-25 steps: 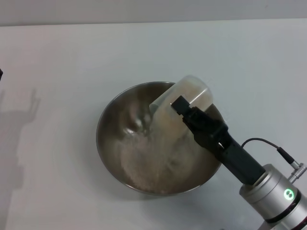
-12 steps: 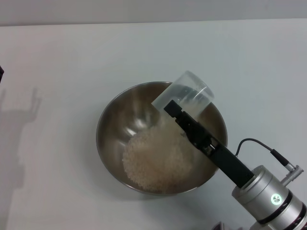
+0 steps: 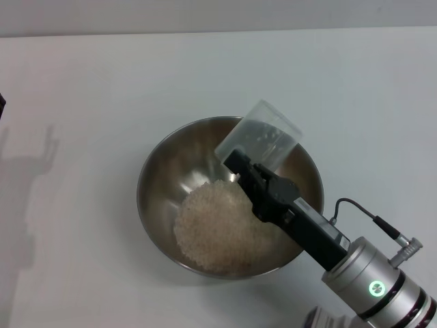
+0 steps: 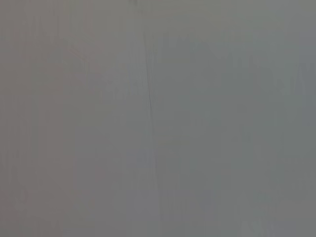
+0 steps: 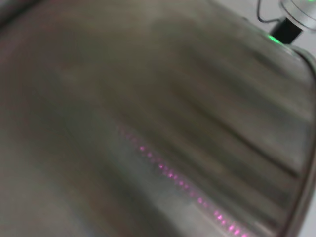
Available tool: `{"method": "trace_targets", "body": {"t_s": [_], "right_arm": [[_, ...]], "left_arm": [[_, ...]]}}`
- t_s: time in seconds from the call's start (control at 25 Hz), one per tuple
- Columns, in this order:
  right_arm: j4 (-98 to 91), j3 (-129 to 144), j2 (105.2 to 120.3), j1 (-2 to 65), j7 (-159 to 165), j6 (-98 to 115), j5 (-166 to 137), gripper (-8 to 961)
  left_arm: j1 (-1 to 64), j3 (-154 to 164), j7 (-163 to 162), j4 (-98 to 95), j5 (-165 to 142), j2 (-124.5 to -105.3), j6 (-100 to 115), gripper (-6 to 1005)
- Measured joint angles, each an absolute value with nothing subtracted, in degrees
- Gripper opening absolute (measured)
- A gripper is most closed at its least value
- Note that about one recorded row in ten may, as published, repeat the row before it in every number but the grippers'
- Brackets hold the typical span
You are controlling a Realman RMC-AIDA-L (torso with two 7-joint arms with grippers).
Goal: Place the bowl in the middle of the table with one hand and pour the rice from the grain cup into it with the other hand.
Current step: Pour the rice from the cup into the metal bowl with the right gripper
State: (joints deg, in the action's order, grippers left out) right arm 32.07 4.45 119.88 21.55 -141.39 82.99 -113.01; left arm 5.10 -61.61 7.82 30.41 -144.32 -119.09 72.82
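The steel bowl sits on the white table near its middle. A heap of pale rice lies in the bowl's bottom. My right gripper reaches in from the front right and is shut on the clear grain cup. The cup is held tipped over the bowl's far right side and looks almost empty, with a few grains clinging inside. The right wrist view shows mostly the bowl's brushed inner wall up close. My left gripper is out of view; the left wrist view shows only plain grey.
The shadow of an arm falls on the table at the left. A thin cable loops from the right wrist near the front right corner. White tabletop lies all around the bowl.
The rice has run out of the cup and settled as a heap in the bowl. The right wrist has turned and drawn back slightly toward the front; the cup now looks clear.
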Motion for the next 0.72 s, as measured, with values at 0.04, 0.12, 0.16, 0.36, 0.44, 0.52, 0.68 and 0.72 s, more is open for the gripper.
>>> {"method": "trace_targets", "body": {"t_s": [0.04,0.12,0.16,0.36,0.44,0.52,0.68,0.72], "right_arm": [[32.2,4.5,119.88,21.7,-142.4,82.7,-113.0,31],[32.2,4.5,119.88,21.8,-143.7,82.4,-113.0,31],[32.2,4.5,119.89,21.9,-144.2,82.1,-113.0,32],[32.3,4.5,119.88,22.2,-145.1,81.0,-113.0,34],[32.3,4.5,119.88,22.2,-145.0,81.0,-113.0,35],[32.3,4.5,119.88,22.1,-144.9,80.9,-113.0,36],[32.5,4.5,119.88,22.0,-144.8,80.9,-113.0,38],[32.6,4.5,119.88,22.0,-144.8,80.9,-113.0,38]], "left_arm": [[5.1,-61.6,7.8,30.4,-144.3,-119.10,72.8,805],[5.1,-61.6,7.8,30.3,-144.3,-119.09,72.8,805],[5.1,-61.6,7.8,30.2,-144.3,-119.09,72.8,804],[5.4,-61.6,7.8,30.0,-144.3,-119.09,72.8,804],[5.3,-61.6,7.8,30.2,-144.3,-119.09,72.8,804],[5.3,-61.6,7.8,30.3,-144.3,-119.09,72.9,805],[5.5,-61.6,7.8,30.2,-144.3,-119.09,72.8,805],[5.5,-61.6,7.8,30.2,-144.3,-119.09,72.8,805]]}}
